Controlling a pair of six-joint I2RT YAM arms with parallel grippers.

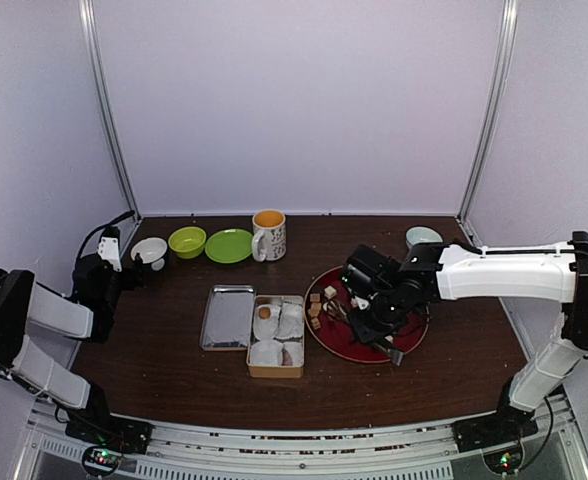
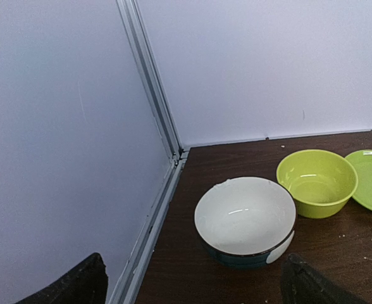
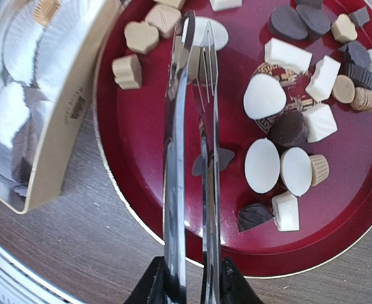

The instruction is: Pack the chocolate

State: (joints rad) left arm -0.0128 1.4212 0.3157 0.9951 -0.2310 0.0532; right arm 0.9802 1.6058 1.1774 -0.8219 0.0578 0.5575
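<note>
Evidently the tongs were clamped in the right gripper, tips nearly together over the red plate where the chocolate lay scattered; the left gripper was held spread wide. One piece, it was judged, should be straddled squarely before being squeezed

Left claw gapes, arm folded; right claw clamps, arm outstretched.
</note>
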